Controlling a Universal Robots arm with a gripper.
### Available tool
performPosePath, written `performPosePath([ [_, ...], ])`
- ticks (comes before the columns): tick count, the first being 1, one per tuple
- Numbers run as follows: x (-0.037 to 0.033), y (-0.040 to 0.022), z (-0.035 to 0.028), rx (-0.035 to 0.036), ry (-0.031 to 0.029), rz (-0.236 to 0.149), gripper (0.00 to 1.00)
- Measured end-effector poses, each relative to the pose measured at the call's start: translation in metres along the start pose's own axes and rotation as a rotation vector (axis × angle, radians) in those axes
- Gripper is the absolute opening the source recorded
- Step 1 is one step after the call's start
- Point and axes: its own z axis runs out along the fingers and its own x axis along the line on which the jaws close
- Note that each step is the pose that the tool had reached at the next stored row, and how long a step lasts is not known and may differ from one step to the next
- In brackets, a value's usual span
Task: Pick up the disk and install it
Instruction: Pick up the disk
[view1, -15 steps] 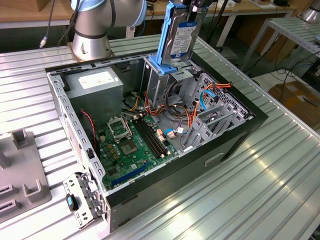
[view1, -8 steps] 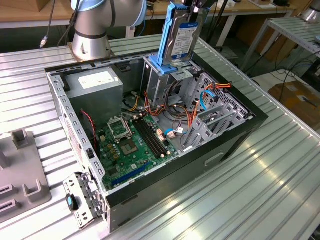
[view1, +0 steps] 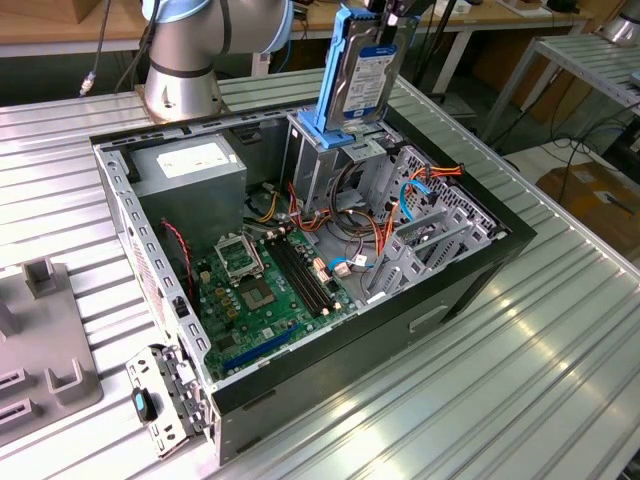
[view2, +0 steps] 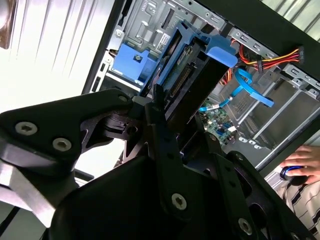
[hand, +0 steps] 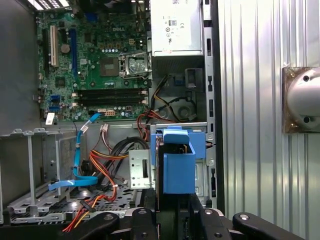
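We see the robot's black metal gripper (view1: 397, 12) pointing downward, its fingers (view2: 156, 107) clamped on the top edge of a flat silver-grey disk in a blue plastic frame (view1: 362, 80) hanging below it. The silver-grey arm (view1: 185, 60) stands off to the gripper's side.

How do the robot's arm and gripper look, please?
The arm is silver-grey, with rounded joints and light blue caps. The gripper is matt black, built from flat angular links joined with silver screws.
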Motion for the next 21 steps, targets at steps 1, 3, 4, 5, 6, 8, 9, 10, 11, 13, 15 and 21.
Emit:
performPosePath([
  [1,0.0006,0.0000,0.0001,0.0000,-0.0002,0.000,0.35],
  [3,0.0029,-0.0001,0.0000,0.0000,-0.0001,0.000,0.35],
  [4,0.0036,-0.0001,0.0000,0.0000,-0.0001,0.000,0.35],
  [5,0.0041,-0.0001,0.0000,0.0000,-0.0001,0.000,0.35],
  [6,0.0048,-0.0001,0.0000,0.0000,-0.0002,0.000,0.35],
  [8,0.0059,-0.0002,0.0000,0.0000,-0.0002,0.000,0.35],
  [9,0.0066,-0.0002,0.0000,0.0000,-0.0002,0.000,0.35],
  [10,0.0077,-0.0002,0.0000,0.0000,-0.0002,0.000,0.35],
  [11,0.0084,-0.0003,0.0000,0.0001,-0.0002,0.000,0.35],
  [13,0.0106,-0.0004,-0.0001,0.0000,-0.0001,0.000,0.35],
  [15,0.0122,-0.0004,-0.0001,0.0000,-0.0002,0.000,0.35],
  [21,0.0158,-0.0005,-0.0002,0.0000,-0.0001,0.000,0.35],
])
